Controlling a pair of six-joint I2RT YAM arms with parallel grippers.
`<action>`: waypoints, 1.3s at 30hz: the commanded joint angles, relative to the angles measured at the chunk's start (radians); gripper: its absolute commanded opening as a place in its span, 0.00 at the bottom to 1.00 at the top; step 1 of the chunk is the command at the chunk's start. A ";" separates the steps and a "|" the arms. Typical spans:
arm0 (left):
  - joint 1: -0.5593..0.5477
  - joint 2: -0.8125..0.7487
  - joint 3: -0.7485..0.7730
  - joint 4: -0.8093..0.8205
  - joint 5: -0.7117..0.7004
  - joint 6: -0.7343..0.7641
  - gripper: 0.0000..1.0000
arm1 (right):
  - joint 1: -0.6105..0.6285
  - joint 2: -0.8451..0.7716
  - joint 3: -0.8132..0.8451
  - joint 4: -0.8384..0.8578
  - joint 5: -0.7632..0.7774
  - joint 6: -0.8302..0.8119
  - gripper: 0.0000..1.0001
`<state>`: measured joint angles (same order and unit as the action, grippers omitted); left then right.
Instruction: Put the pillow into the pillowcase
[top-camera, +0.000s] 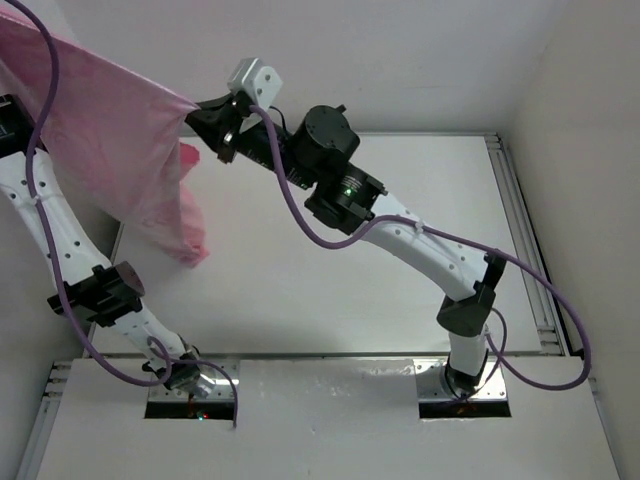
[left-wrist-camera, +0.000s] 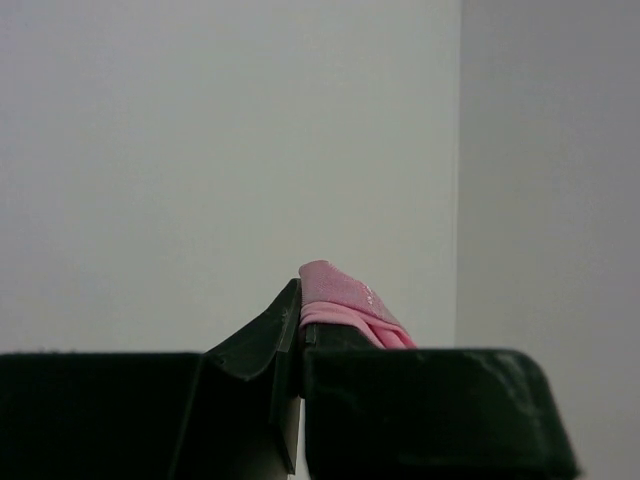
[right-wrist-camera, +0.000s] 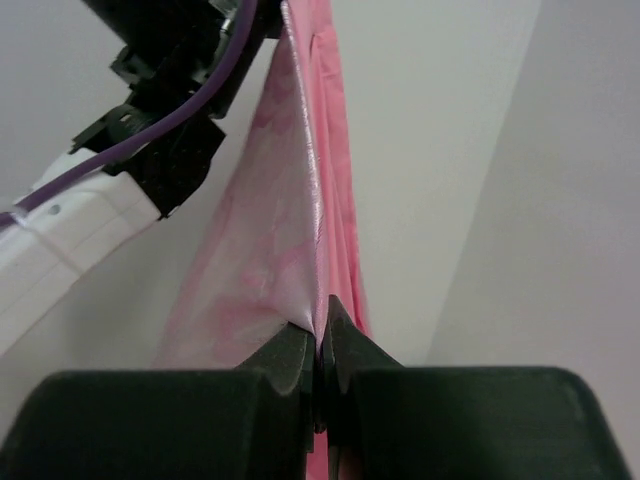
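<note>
My left claw (left-wrist-camera: 300, 335) is clamped on a fold of the pink satin pillowcase (top-camera: 120, 150); my right claw (right-wrist-camera: 322, 345) pinches its edge; it hangs stretched between them above the bench's (top-camera: 330, 270) far-left corner.

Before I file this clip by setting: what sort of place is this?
Probably a robot lab cell: a white table boxed in by white walls, aluminium rail along its edge, and two bolted-down arms whose left gripper and right gripper hold a pink satin pillowcase.
</note>
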<state>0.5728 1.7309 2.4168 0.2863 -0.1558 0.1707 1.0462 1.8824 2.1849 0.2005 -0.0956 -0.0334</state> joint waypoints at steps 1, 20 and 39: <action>0.079 0.009 0.031 0.048 -0.077 -0.062 0.00 | -0.008 -0.069 0.065 0.129 -0.033 0.101 0.00; -0.517 0.278 -0.013 -0.039 0.116 0.092 0.00 | -0.280 -0.555 -0.630 -0.171 0.417 0.335 0.00; -1.287 0.851 0.016 0.192 0.079 0.124 0.00 | -0.649 -1.189 -1.326 -0.878 0.961 0.783 0.00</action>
<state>-0.6815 2.6087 2.4004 0.2878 -0.0441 0.2909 0.4191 0.7200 0.8902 -0.5606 0.7937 0.6357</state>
